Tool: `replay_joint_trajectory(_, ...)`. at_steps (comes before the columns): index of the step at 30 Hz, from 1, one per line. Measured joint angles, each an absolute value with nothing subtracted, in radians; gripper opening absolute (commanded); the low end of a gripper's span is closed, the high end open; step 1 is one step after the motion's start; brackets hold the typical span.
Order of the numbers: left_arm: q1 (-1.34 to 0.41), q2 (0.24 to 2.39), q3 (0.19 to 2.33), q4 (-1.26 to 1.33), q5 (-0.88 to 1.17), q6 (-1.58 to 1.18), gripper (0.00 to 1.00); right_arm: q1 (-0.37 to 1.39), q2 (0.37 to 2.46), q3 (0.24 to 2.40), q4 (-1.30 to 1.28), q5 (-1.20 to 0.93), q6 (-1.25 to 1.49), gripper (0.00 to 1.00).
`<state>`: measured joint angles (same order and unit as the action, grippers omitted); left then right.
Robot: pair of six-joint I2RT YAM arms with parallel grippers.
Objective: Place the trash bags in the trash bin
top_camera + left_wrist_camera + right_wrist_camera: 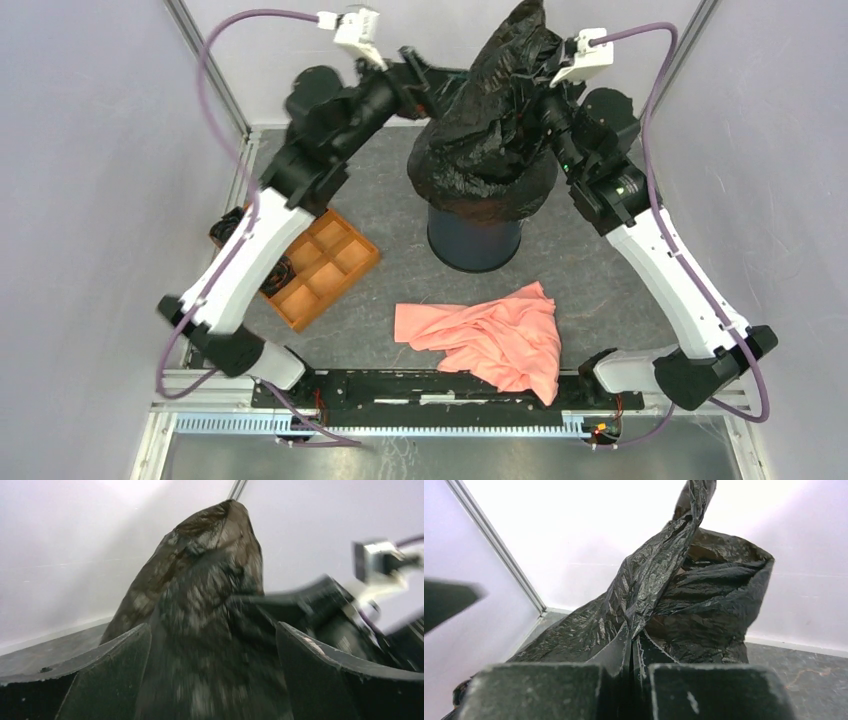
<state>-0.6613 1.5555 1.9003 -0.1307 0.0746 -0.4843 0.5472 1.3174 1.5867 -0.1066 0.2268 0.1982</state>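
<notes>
Pinching the trash bags [664, 595], the right claw [631, 672] sits beneath.

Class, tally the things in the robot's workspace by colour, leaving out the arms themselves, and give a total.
Black: at least 3, the trash bag mass over the bin's top (cannot tell if several bags) and two items in the tray, partly hidden
Navy blue: 1, the trash bin
Orange: 1, the tray
Salmon pink: 1, the cloth
Total: at least 6
</notes>
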Motion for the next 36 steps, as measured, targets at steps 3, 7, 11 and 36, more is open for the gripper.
replay_joint_trajectory(3,-0.66,1.388,1.811,-0.207,0.062,-0.414,1.0,0.491,1.343,1.611,-0.093,0.167,0.237,0.0)
replay_joint_trajectory(7,-0.656,1.153,1.625,-0.238,0.124,-0.361,0.86,0.442,1.372,1.624,-0.077,0.091,0.277,0.0)
replay_joint_trajectory(11,-0.659,1.02,1.427,-0.193,0.284,-0.365,0.73,0.412,1.381,1.622,-0.065,0.002,0.315,0.01)
replay_joint_trajectory(36,-0.738,1.324,1.096,0.236,0.184,-0.676,0.95,0.403,1.38,1.398,0.183,-0.444,0.567,0.01)
